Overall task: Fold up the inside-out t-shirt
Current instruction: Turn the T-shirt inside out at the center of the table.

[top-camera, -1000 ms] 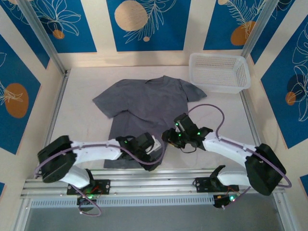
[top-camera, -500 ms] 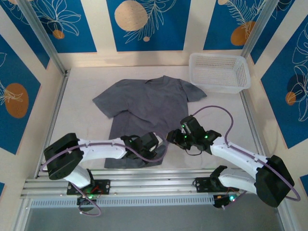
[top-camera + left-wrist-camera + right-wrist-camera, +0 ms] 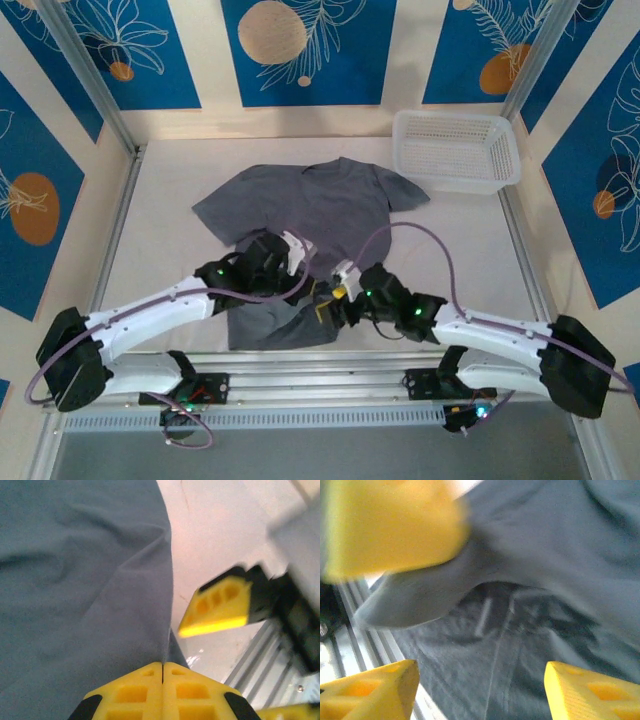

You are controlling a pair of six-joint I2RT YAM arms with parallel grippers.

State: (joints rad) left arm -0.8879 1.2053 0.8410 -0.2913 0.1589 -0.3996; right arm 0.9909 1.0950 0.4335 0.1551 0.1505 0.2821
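The slate-grey inside-out t-shirt (image 3: 310, 200) lies spread on the white table, collar at the far side, and its near right hem is lifted into a fold. My left gripper (image 3: 308, 285) (image 3: 162, 666) is shut on that hem edge, the cloth (image 3: 75, 580) pinched between its yellow fingertips. My right gripper (image 3: 332, 302) (image 3: 480, 692) stands open just to the right of it, low over the lifted hem (image 3: 520, 630), with nothing pinched between its fingers. One right finger (image 3: 220, 605) appears in the left wrist view, close beside the raised cloth edge.
A white plastic basket (image 3: 455, 150) stands at the back right, touching the shirt's right sleeve. A metal rail (image 3: 320, 375) runs along the table's near edge, on the near side of both grippers. Bare table (image 3: 165, 260) lies left of the shirt.
My left gripper shut on the near hem, then carried it up and away from the front edge, folding the cloth. My right gripper opened wider and moved left toward the lifted hem.
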